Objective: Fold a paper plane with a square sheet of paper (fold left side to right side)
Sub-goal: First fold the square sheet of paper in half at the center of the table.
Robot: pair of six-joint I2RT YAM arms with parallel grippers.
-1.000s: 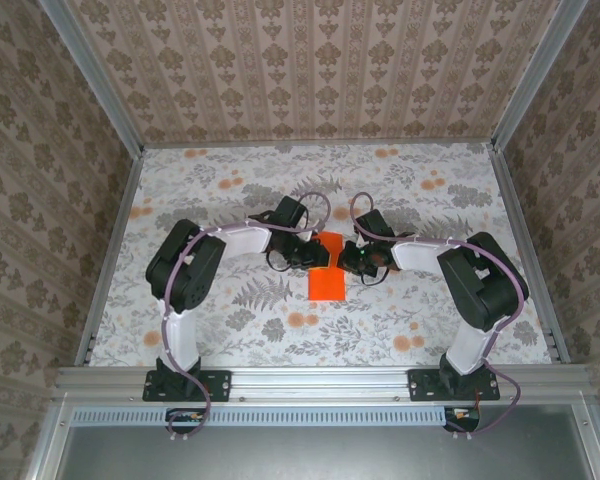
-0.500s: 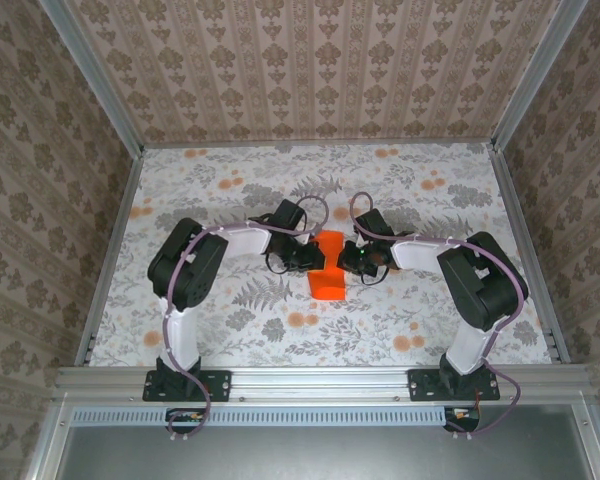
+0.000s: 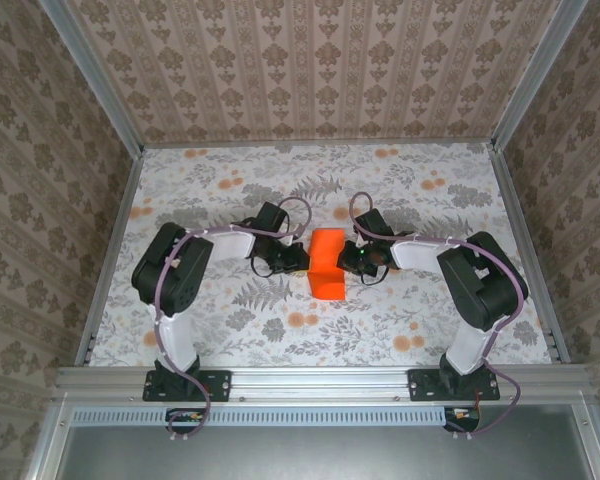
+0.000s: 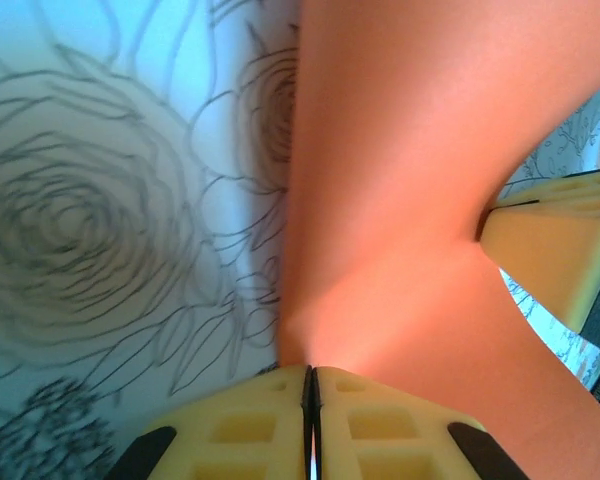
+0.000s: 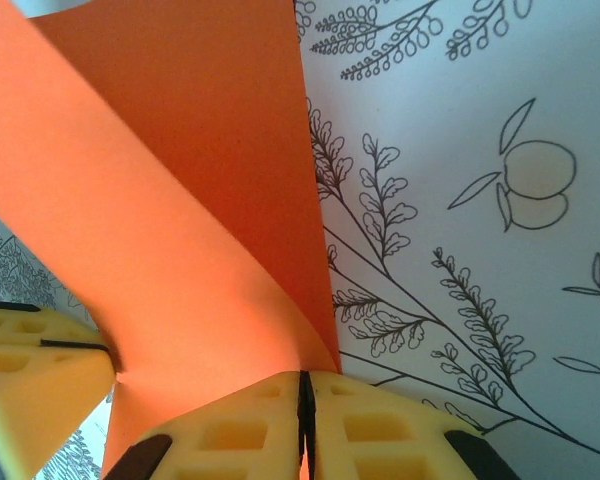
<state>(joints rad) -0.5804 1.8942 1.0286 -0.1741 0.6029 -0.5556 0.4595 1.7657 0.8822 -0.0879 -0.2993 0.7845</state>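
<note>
The bright orange square sheet of paper sits mid-table as a narrow, bowed strip between the two grippers. My left gripper meets its left edge. In the left wrist view the jaws are pressed together right where the orange paper rises from them. My right gripper holds the right edge. In the right wrist view its jaws are shut with orange showing between them, and the paper curls up and away. Each wrist view catches a yellow finger of the other gripper.
A floral-printed cloth covers the table, with pale orange blotches in front of the paper. Patterned walls and metal rails enclose the table on three sides. Both arm bases stand at the near edge.
The left arm has swung outward and its gripper has slid left off the top of the paper while its jaws closed. More of the paper's upper part shows. The right arm has stayed put.
</note>
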